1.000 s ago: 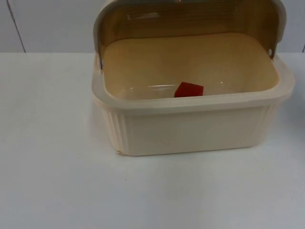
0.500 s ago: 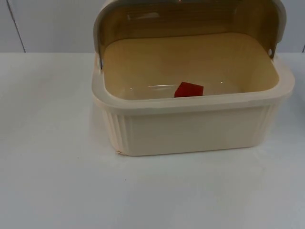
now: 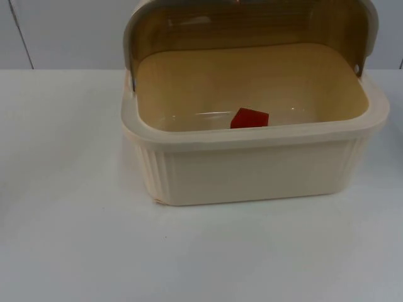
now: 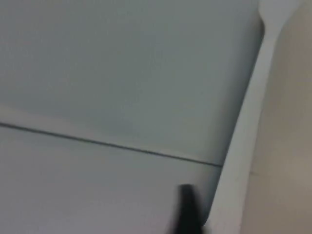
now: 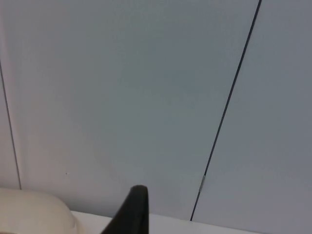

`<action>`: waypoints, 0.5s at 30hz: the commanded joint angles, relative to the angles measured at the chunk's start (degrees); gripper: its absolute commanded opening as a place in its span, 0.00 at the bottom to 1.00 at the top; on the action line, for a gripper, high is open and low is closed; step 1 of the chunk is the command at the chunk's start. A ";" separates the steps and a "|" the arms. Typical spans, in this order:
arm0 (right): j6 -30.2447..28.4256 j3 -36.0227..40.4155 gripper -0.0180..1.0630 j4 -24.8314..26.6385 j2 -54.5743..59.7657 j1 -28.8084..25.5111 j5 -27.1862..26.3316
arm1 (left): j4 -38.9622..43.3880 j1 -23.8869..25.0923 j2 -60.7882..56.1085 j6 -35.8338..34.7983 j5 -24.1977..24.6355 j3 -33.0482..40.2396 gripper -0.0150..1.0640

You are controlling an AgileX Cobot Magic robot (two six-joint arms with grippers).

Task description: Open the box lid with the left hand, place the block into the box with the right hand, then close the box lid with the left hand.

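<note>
Resting on the floor of the cream box (image 3: 252,170), nearer its back wall, the red block (image 3: 250,117) is already where the task wants it. The lid (image 3: 252,25) stands swung up and back over the rear rim, so opening and placing look done; closing the lid is what remains. The left gripper (image 4: 187,209) is close beside a pale edge that may be the box, facing the grey partition wall (image 4: 122,73). The right gripper (image 5: 131,212) also faces the wall. Whether either gripper's jaws are apart or together, I cannot tell.
</note>
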 commanded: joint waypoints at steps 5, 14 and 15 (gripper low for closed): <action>-0.51 -0.31 0.88 -0.41 -0.44 -0.32 -1.08 | -4.61 -0.32 -0.01 0.83 1.07 -0.53 0.01; -0.51 -0.31 0.88 -0.41 -0.44 -0.32 -1.34 | -21.10 -0.20 1.95 17.67 6.17 -0.53 0.01; -0.51 -0.31 0.88 -0.41 -0.44 -0.32 -1.34 | -21.29 -0.20 2.42 18.39 5.90 -0.53 0.01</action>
